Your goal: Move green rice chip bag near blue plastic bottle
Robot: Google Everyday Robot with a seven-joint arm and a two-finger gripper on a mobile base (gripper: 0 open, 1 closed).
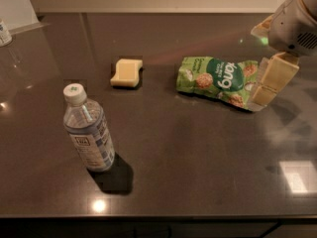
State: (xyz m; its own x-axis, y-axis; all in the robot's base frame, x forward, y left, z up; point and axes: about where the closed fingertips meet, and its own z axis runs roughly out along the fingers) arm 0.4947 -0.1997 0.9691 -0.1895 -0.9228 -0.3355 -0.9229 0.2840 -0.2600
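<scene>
At about 2 o'clock on the dark glossy table [198, 162], lying flat: green rice chip bag [218, 78], dark green round logo and white lettering facing up, pictured brown chips to either side of the logo. Long axis roughly from 9 to 3, the right end dipping a little toward 4.

Right at the bag's 3 o'clock end: the gripper [273, 79], its pale cream segmented part overlapping the bag's right edge in this view, its grey rounded housing above at the 2 o'clock corner, cut by the frame. Touching the bag or only hanging over it: cannot tell. Spread or pressed together: spread.

Down at 8 o'clock, well apart from the bag: blue plastic bottle [89, 138], upright, white screw cap on, blue-and-white label round the lower body, dark shadow falling toward 4 o'clock.

At about 11 o'clock, level with the bag and to its 9 o'clock side: small pale yellow sponge [126, 72], flat on the table, touching neither bag nor bottle.

At the far 10 o'clock edge, half cut off: another small labelled container [4, 32].
</scene>
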